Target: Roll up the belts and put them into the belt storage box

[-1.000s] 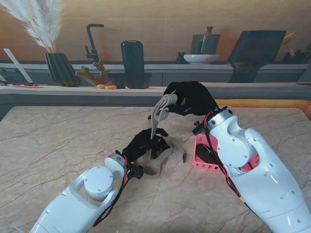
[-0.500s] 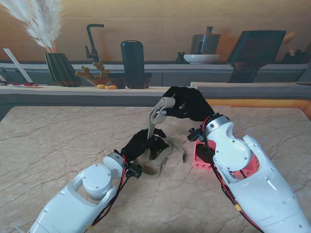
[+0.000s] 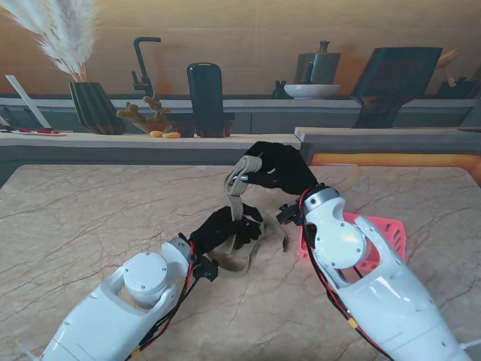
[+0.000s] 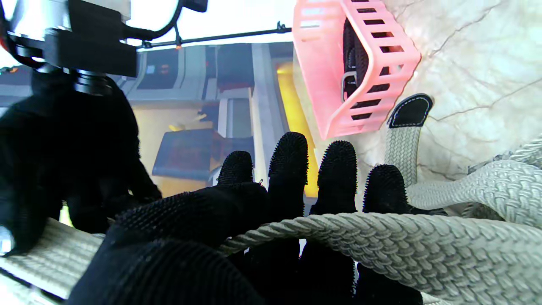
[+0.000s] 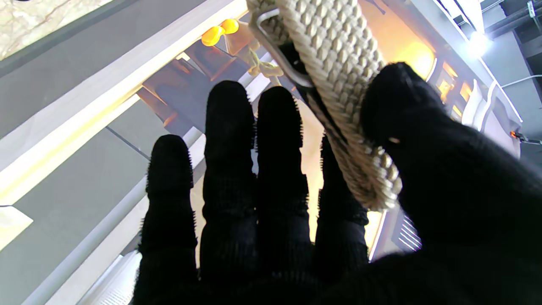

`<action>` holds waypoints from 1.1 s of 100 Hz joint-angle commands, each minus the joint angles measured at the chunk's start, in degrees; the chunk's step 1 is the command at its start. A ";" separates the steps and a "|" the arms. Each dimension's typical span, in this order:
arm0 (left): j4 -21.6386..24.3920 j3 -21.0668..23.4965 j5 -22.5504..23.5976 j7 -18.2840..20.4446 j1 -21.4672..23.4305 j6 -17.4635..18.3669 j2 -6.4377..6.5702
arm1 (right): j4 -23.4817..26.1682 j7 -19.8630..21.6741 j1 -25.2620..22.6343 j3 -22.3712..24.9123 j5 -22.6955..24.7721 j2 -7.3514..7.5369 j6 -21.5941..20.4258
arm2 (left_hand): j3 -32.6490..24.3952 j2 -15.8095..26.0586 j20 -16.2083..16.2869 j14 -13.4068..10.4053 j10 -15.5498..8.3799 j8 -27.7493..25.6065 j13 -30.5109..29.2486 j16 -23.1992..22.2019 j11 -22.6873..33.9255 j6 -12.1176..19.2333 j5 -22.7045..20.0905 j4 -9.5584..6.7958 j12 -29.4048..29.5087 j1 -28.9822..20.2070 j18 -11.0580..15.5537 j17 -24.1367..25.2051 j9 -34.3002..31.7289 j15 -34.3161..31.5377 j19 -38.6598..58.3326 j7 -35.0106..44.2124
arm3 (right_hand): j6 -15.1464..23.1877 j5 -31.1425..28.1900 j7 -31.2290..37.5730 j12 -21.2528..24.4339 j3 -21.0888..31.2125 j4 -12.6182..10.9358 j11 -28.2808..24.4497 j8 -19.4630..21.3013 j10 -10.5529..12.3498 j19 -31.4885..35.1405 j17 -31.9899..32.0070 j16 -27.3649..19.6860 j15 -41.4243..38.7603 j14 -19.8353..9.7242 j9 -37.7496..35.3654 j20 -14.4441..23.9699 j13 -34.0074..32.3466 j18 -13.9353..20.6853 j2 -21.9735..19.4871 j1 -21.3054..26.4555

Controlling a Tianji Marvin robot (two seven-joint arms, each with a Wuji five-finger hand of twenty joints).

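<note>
Gripping one woven belt (image 3: pixel 239 197) with both hands' fingers, right hand (image 3: pixel 276 167) raised, left hand (image 3: pixel 222 229) low, one pink box (image 3: pixel 379 235)

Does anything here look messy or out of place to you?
Only the beige belt looks untidy: it is only partly rolled, one end pinched up in the right hand, the rest in a loose heap at the left hand. The pink box sits upright, a dark belt inside.

One beige braided belt (image 3: pixel 239 197); one dark belt (image 4: pixel 355 63) inside; one pink box (image 3: pixel 380 235).
</note>
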State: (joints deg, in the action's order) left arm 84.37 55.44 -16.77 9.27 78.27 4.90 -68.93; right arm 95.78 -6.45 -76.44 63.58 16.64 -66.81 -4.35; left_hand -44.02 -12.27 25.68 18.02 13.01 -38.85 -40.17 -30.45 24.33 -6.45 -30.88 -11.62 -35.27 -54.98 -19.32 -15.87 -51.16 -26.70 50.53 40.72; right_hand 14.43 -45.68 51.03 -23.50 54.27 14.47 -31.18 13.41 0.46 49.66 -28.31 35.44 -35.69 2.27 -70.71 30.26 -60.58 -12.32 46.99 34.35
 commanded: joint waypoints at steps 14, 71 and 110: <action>0.38 0.11 -0.34 -0.85 0.84 1.28 0.00 | -3.94 -2.50 0.54 -2.63 1.47 -1.41 -1.44 | -2.95 -4.47 -0.76 -1.70 -1.92 0.93 -0.52 -0.59 -2.07 3.29 -1.03 7.53 -1.15 2.48 1.49 0.02 -0.63 0.55 -0.19 -1.90 | 5.60 -6.23 10.65 0.26 4.22 0.16 -1.03 2.63 -0.18 1.23 1.43 -0.05 -1.61 -1.39 -0.90 -0.91 1.06 -0.74 -5.42 3.51; 0.55 1.17 -1.37 -6.23 2.26 4.36 -1.23 | -9.89 -6.58 0.15 -5.44 10.83 -0.92 -8.57 | 21.91 -4.83 0.38 -4.46 -3.83 8.27 5.61 -0.08 -6.45 2.14 7.36 13.80 10.83 20.20 0.61 3.20 11.12 4.99 -5.32 -13.28 | 6.33 -5.47 11.20 0.75 4.01 -0.12 -1.55 2.29 0.20 1.01 2.59 -0.32 -1.83 -1.58 -0.24 -1.27 1.89 -1.40 -5.88 3.36; -1.64 1.25 -0.81 -5.61 1.58 9.16 -1.02 | -12.53 -8.05 0.48 -6.44 13.95 -0.72 -10.10 | 13.84 -16.02 0.12 -7.03 -5.60 13.00 10.05 2.08 -10.38 2.62 12.92 17.74 14.26 33.09 -1.29 3.95 19.04 10.55 -10.88 -20.51 | 6.37 -5.08 11.42 1.00 3.76 -0.35 -1.96 2.08 0.13 0.99 3.13 -0.58 -2.04 -1.45 0.17 -1.60 2.41 -1.75 -6.19 3.27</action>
State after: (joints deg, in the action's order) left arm 81.67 56.37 -17.62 4.23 80.16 13.68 -69.57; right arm 84.47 -14.94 -75.33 57.89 30.30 -67.51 -14.21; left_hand -29.61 -25.58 25.57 13.25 9.41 -28.05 -31.37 -29.02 15.11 -10.35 -22.30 4.42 -21.76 -24.64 -19.91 -12.17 -33.93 -16.93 40.29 25.61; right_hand 16.55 -43.77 51.03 -23.12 54.27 14.47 -31.66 12.76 0.44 49.69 -26.29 34.97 -36.28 2.11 -70.17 29.75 -58.14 -13.27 46.49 34.39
